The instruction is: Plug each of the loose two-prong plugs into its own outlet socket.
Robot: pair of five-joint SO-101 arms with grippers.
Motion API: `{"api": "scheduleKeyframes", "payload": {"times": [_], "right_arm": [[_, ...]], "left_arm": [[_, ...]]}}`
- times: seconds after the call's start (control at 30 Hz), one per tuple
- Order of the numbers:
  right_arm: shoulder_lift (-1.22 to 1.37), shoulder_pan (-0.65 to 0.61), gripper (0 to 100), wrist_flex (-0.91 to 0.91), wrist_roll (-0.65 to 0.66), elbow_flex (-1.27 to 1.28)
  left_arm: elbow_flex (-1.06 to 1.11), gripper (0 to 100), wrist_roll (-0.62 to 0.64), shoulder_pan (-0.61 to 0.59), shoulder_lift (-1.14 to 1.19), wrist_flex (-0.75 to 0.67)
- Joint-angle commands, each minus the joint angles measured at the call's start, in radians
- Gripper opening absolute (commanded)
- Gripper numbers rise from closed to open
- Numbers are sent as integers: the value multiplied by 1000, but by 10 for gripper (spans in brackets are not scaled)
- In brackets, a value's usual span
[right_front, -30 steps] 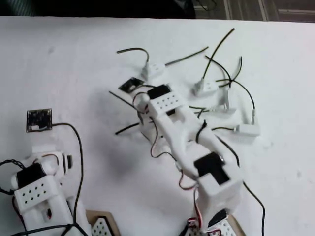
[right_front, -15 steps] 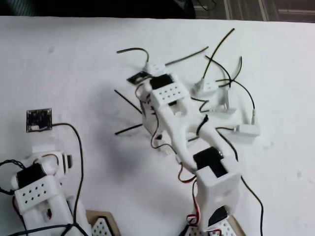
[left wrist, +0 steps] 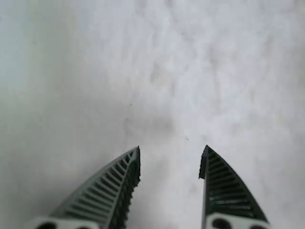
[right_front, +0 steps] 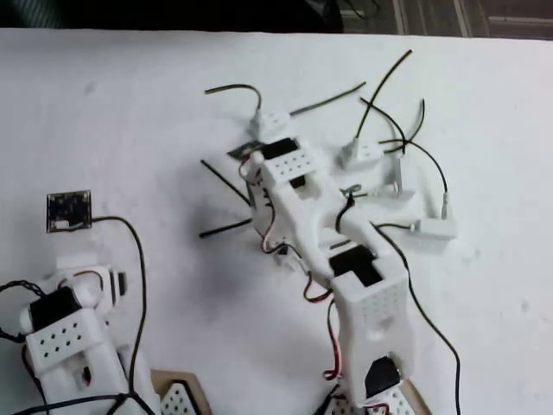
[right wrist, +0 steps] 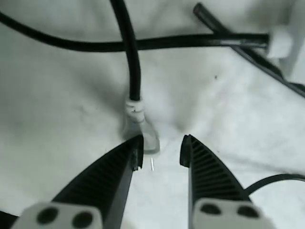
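The right claw [right wrist: 161, 144] is released, jaws apart, with the two-prong plug [right wrist: 141, 126] lying on the bench [right wrist: 52, 109] just ahead of them; it should centre over the plug body, clear of the black cord [right wrist: 128, 52], before clenching; left claw [left wrist: 169, 160] also released, above the bench.

The right claw [right wrist: 161, 141] partly covers the plug [right wrist: 143, 130], whose cord [right wrist: 134, 62] runs off-frame.

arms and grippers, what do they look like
The left arm and right arm are white plastic shells with grids of small holes, black motors, and red and black wires. The left gripper and right gripper each have two dark, tapered, ribbed jaws.
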Motion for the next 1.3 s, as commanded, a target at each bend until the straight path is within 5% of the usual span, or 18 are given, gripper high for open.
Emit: {"api": "scheduleKeyframes", "payload": {"times": [0.0,0.77,0.9,1.27], "right_arm": [[24,-31,131,-24,-3,-21],[50,-156,130,59,-86,-21],[36,-153,36,61,-86,-23],[-341,-124,19,186,-77,31]], "left_arm": [[-5,218,-11,10,-18,-18],[-5,218,-11,10,-18,-18],[-5,218,-11,10,-18,-18],[-5,218,-11,10,-18,-18]]}}
